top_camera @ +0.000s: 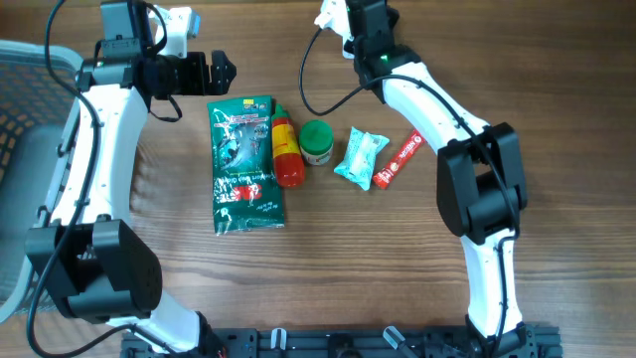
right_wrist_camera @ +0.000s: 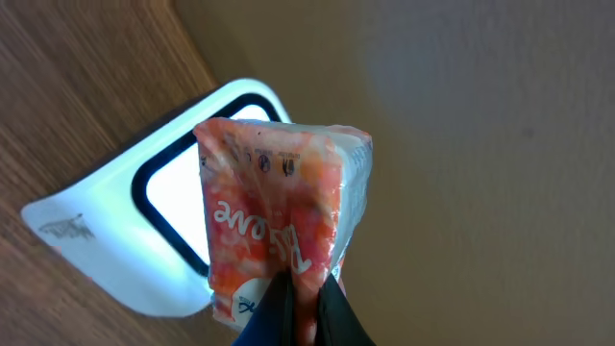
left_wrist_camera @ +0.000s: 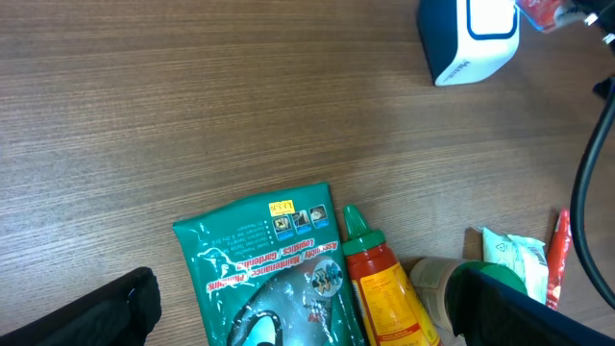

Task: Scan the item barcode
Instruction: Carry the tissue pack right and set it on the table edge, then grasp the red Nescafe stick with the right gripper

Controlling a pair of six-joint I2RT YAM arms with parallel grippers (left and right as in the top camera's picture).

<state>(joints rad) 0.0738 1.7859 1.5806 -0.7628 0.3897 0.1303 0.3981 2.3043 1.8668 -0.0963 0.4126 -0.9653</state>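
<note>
An orange-red snack packet (right_wrist_camera: 279,202) hangs in my right gripper (right_wrist_camera: 307,306), whose fingers are shut on its lower edge. The packet sits right in front of the lit window of the white and blue barcode scanner (right_wrist_camera: 159,207). The left wrist view shows that scanner (left_wrist_camera: 471,38) at the far edge of the table, with the packet (left_wrist_camera: 540,10) beside it. In the overhead view the right gripper (top_camera: 343,18) is at the table's far edge. My left gripper (top_camera: 221,70) hangs open above the table, just beyond the top of a green pouch (top_camera: 243,164), with nothing between its fingers (left_wrist_camera: 106,312).
A row of items lies mid-table: the green pouch (left_wrist_camera: 269,274), a red sauce bottle (top_camera: 286,154), a green-lidded jar (top_camera: 317,142), a teal packet (top_camera: 360,157) and a red stick packet (top_camera: 397,161). A grey basket (top_camera: 20,89) stands at the left edge.
</note>
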